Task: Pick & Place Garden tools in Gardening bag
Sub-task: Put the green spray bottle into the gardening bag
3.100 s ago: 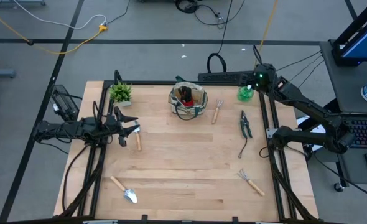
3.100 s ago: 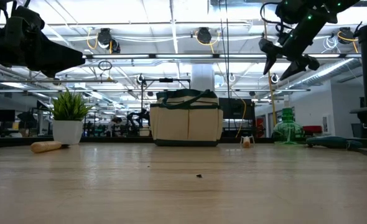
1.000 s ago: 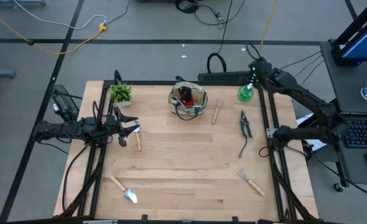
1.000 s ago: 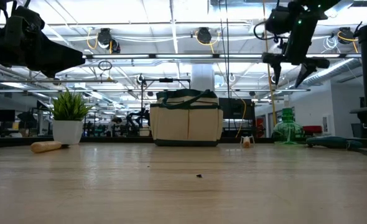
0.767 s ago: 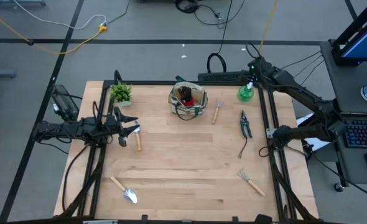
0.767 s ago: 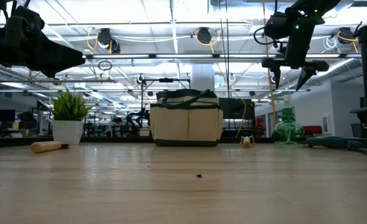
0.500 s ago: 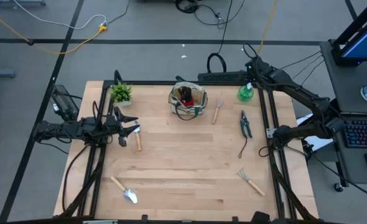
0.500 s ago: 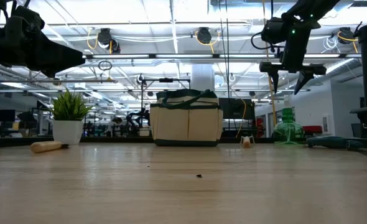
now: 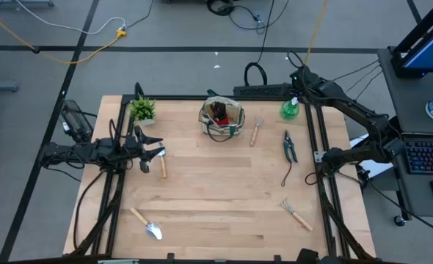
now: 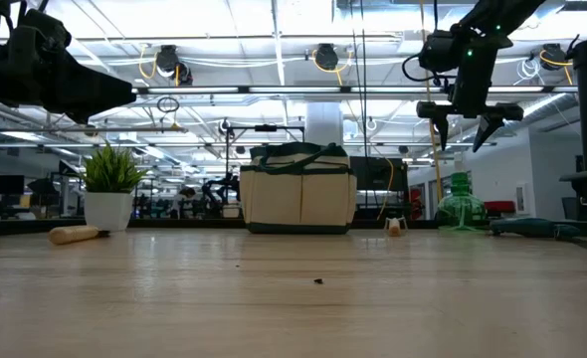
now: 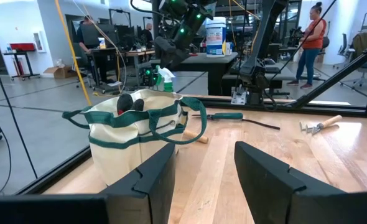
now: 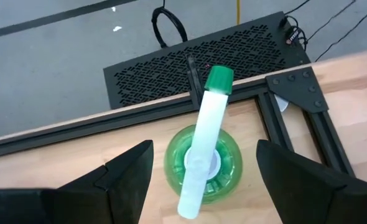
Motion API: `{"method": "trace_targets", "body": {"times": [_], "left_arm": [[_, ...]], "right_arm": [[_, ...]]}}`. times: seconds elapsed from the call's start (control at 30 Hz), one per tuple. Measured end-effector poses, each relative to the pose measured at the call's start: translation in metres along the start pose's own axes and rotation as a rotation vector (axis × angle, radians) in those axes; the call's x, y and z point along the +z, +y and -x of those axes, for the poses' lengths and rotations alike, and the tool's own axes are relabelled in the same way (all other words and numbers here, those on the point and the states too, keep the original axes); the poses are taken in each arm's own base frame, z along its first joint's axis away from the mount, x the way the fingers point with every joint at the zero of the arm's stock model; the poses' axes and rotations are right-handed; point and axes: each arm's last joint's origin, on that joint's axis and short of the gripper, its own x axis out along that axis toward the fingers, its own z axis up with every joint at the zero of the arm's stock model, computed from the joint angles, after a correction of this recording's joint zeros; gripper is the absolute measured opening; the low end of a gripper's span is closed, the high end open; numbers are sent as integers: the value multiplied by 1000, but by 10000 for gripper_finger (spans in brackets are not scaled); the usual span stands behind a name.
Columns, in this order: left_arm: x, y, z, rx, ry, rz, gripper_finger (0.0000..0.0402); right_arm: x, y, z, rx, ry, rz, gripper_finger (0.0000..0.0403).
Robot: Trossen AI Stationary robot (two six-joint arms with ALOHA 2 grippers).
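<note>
The beige gardening bag with green trim stands at the table's far middle, a red-black glove inside it. The green spray bottle with a white nozzle stands upright at the far right corner. My right gripper is open above it, fingers pointing down on either side, not touching. Black shears, a fork, a hand rake, a trowel and another wooden-handled tool lie on the table. My left gripper is open and empty at the left edge.
A small potted plant stands at the far left corner. A black perforated box lies just beyond the table's far edge behind the bottle. The black frame rails run along the table's sides. People show in the room beyond.
My right gripper has moved a little lower and turned to point more steeply down over the spray bottle. It has stayed open. Nothing on the table has moved.
</note>
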Motion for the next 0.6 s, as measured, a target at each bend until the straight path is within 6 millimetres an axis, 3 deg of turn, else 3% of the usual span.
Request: {"method": "trace_targets", "body": {"times": [0.3,0.6], "left_arm": [[0,0,0,0,0,1,170],[0,0,0,0,0,6,170]], "right_arm": [[0,3,-4,34,-32,5,279],[-17,-5,-21,2,8,-51,279]]}}
